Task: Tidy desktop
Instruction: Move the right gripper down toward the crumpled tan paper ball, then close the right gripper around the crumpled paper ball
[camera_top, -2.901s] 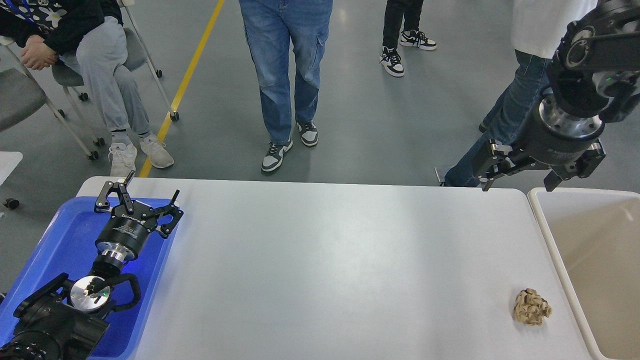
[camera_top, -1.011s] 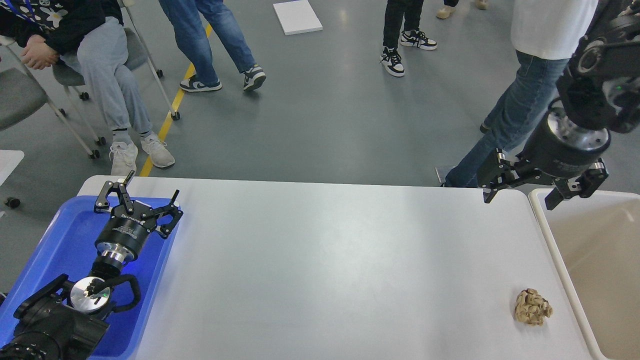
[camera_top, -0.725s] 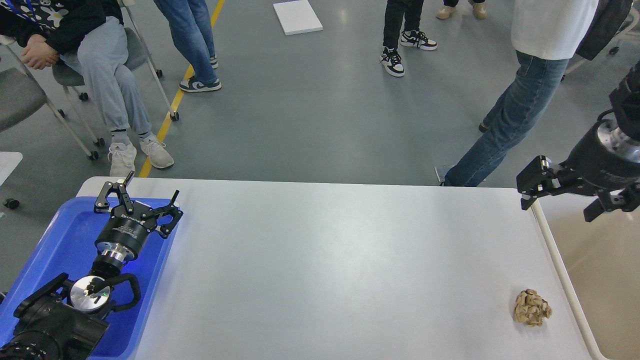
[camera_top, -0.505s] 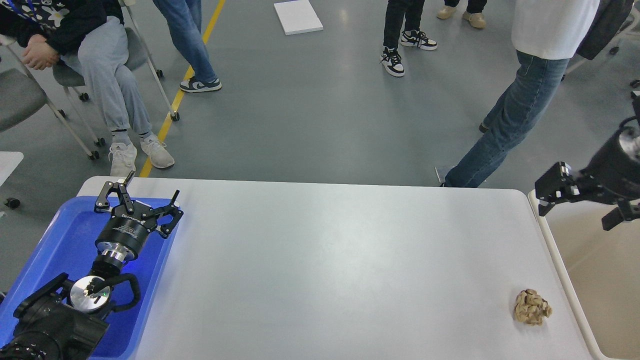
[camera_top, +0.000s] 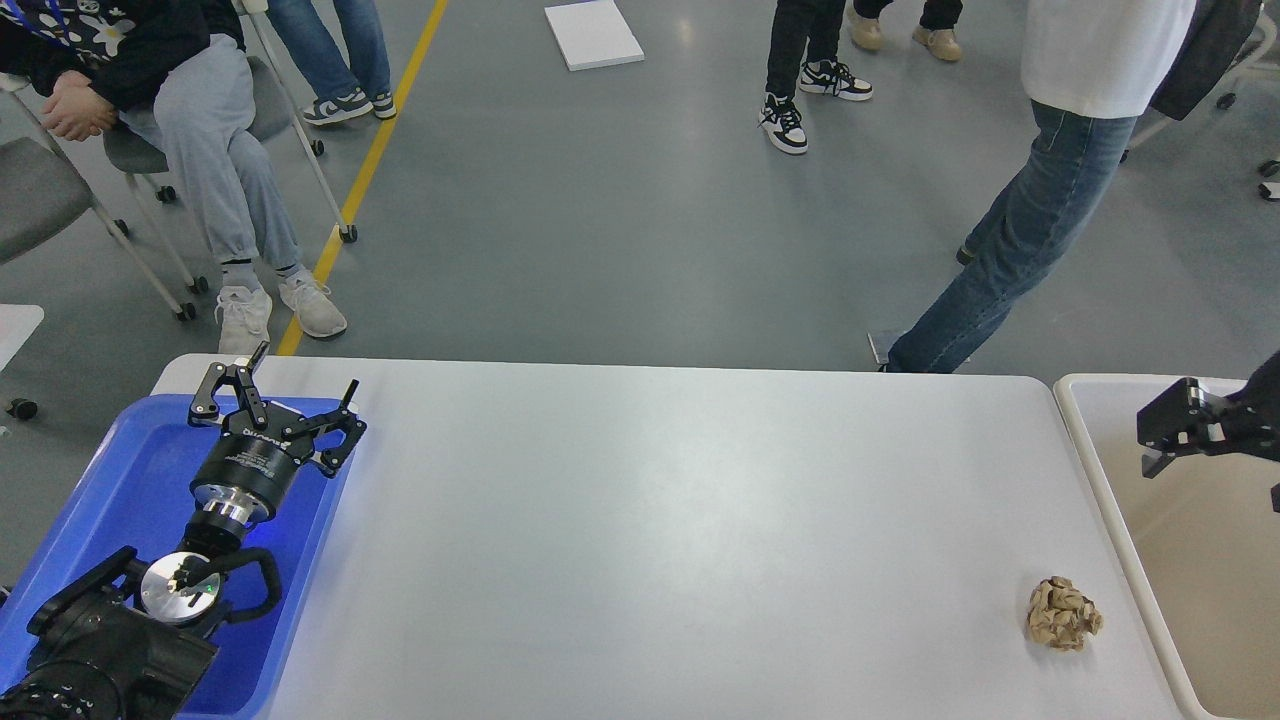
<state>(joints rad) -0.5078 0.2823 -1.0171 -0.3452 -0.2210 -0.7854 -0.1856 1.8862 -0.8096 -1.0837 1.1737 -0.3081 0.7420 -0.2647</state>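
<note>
small white print on left pincer (camera_top: 272, 398) body, unreadable

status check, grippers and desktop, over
Left gripper open over blue tray. Right gripper above beige bin, mostly off-frame. Paper wad on desktop. Nothing blocking.

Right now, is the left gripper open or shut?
Open. The left gripper hangs over the blue tray with its two fingers spread wide apart, holding nothing.
</note>
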